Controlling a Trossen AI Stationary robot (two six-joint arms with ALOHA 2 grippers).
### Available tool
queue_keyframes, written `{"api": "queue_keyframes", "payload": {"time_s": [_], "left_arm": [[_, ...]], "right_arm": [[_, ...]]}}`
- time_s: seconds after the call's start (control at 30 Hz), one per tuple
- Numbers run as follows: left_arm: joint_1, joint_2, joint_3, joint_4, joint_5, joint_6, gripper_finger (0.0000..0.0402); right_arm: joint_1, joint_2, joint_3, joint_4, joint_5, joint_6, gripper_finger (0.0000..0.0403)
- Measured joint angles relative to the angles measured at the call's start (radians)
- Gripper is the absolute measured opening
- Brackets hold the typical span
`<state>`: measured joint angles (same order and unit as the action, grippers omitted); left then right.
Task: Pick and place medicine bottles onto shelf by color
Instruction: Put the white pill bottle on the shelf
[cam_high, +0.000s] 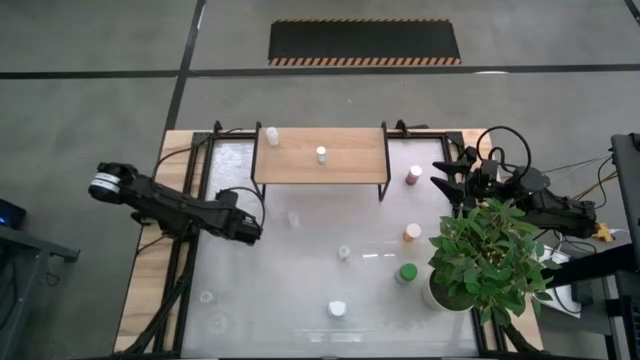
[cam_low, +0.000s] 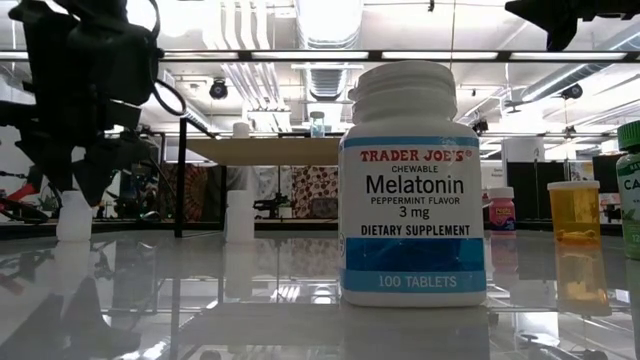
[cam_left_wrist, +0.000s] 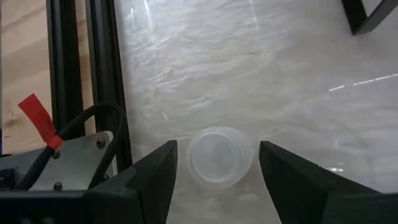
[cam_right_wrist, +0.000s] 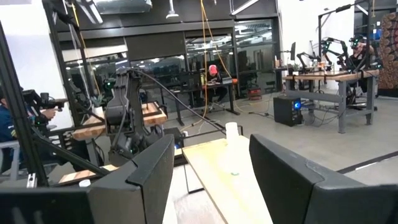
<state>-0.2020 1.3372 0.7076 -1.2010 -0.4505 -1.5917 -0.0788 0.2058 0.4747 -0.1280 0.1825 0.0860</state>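
The glossy white surface (cam_high: 300, 290) carries everything, its sheen mirroring the ceiling lights. At its far edge stands the shelf (cam_high: 320, 155), a flat light-wood board on thin black legs, with two pale bottles already on top, one at its left corner (cam_high: 270, 136) and one near the middle (cam_high: 321, 154). A leafy potted plant (cam_high: 487, 255) fills the right side.

The left arm reaches in from the left, and its gripper (cam_left_wrist: 214, 163) hangs above a clear, pale-capped bottle (cam_left_wrist: 219, 157). The jaws stand open on either side of the cap, not touching it. The bottle stands upright, so its long axis points straight up at the wrist camera and only the round translucent top shows. From here the job looks like a straight descent and a squeeze across the cap; smooth plastic on a slick surface could skid if the jaws land off centre.

The right gripper (cam_right_wrist: 211, 168) waits at the right edge behind the plant, jaws open and empty, facing the shelf.

Scattered in the open: a white melatonin bottle (cam_low: 412, 185) at the front, a green bottle (cam_high: 406, 272), an orange one (cam_high: 412, 232) and a maroon one (cam_high: 414, 176), all small upright cylinders.
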Motion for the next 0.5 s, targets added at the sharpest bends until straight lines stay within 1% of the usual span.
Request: {"api": "queue_keyframes", "payload": {"time_s": [0.2, 0.5], "left_arm": [[0.0, 0.02, -0.001, 0.016, 0.001, 0.008, 0.0204], [0.0, 0.017, -0.001, 0.014, 0.005, 0.003, 0.0139]], "right_arm": [[0.0, 0.0, 0.0, 0.001, 0.0, 0.0, 0.0201], [0.0, 0.0, 0.0, 0.002, 0.0, 0.0, 0.0201]]}}
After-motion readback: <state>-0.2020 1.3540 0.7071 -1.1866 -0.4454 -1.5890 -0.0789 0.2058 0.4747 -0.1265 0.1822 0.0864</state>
